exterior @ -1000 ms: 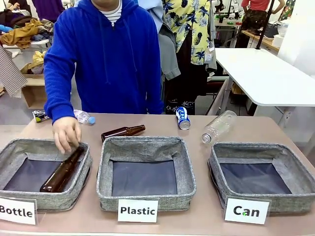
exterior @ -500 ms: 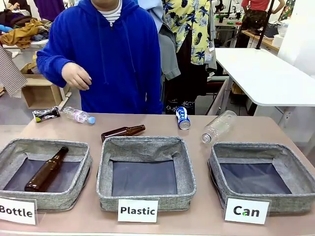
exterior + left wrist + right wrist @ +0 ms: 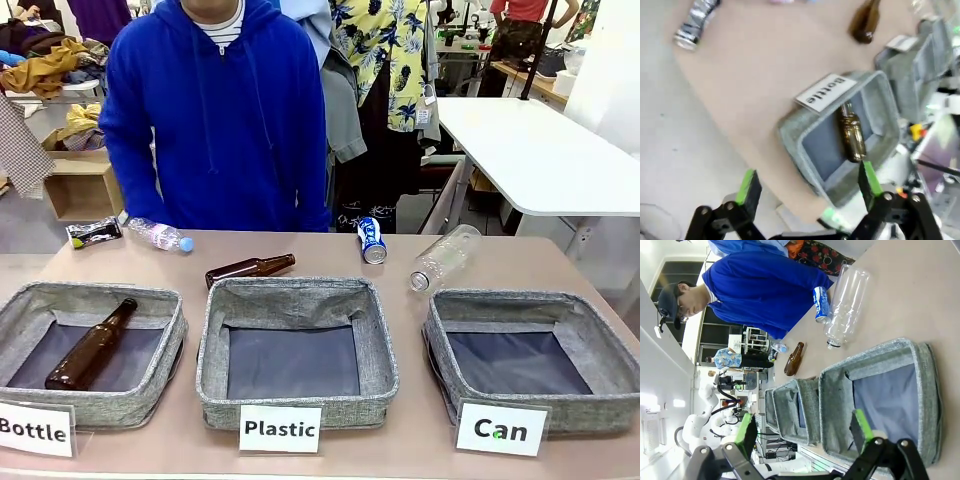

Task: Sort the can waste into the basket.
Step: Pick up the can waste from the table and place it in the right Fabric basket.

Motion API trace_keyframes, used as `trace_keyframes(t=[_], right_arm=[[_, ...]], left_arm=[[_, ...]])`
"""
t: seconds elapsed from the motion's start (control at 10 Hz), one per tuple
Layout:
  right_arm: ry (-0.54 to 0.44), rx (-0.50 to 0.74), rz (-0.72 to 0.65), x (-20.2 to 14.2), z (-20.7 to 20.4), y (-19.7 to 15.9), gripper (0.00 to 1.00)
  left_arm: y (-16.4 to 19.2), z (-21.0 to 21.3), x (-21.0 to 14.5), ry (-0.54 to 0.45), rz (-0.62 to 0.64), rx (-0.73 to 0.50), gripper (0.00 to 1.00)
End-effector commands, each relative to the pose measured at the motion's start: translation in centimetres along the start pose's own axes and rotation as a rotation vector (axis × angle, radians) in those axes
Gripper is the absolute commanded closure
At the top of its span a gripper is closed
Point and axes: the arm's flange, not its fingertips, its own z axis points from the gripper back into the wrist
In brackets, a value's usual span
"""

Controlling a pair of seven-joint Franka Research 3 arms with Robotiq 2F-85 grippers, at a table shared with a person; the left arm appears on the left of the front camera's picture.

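Blue-and-white can point(image 3: 821, 303) lies on the tabletop beyond the right tool point(image 3: 802, 432), spread wide above the empty Can basket point(image 3: 875, 352). Crushed can point(image 3: 694, 22) lies far ahead of the left tool point(image 3: 807, 185), likewise spread. Sorting looks unstarted; next comes reaching and gripping a can.

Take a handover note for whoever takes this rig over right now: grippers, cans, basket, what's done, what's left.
Left gripper: open, holding nothing.
Right gripper: open, holding nothing.
Blue and white metal drink can: on the table, far side, near the middle.
Crushed dark printed can: far left corner of the table.
Shallow grey fabric basket signed "Can": near right, nothing in it.
Done: no can sorted.
Left: both cans into that basket.
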Motion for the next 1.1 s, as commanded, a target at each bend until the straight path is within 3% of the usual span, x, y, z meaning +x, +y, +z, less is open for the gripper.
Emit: trace_keyframes(t=[0.0, 0.3, 0.4, 0.6, 0.8, 1.0], right_arm=[[-0.007, 0.018, 0.025, 0.1, 0.1, 0.0, 0.00], [-0.007, 0.018, 0.025, 0.1, 0.1, 0.0, 0.00], [-0.007, 0.018, 0.025, 0.1, 0.1, 0.0, 0.00], [-0.007, 0.018, 0.025, 0.1, 0.1, 0.0, 0.00], [-0.007, 0.018, 0.025, 0.1, 0.1, 0.0, 0.00], [-0.007, 0.018, 0.025, 0.1, 0.1, 0.0, 0.00]], left_arm=[[-1.8, -2.9, 1.0, 0.013, -0.061, 0.131, 0.00], [-4.2, -7.9, 4.3, -0.065, -0.231, 0.309, 0.00], [-4.6, -9.2, 4.7, -0.108, -0.287, 0.430, 0.00], [-5.3, -10.5, 5.1, -0.106, -0.385, 0.555, 0.00], [-5.1, -10.3, 5.4, -0.091, -0.314, 0.586, 0.00], [-5.0, -10.3, 6.6, -0.100, -0.380, 0.537, 0.00]])
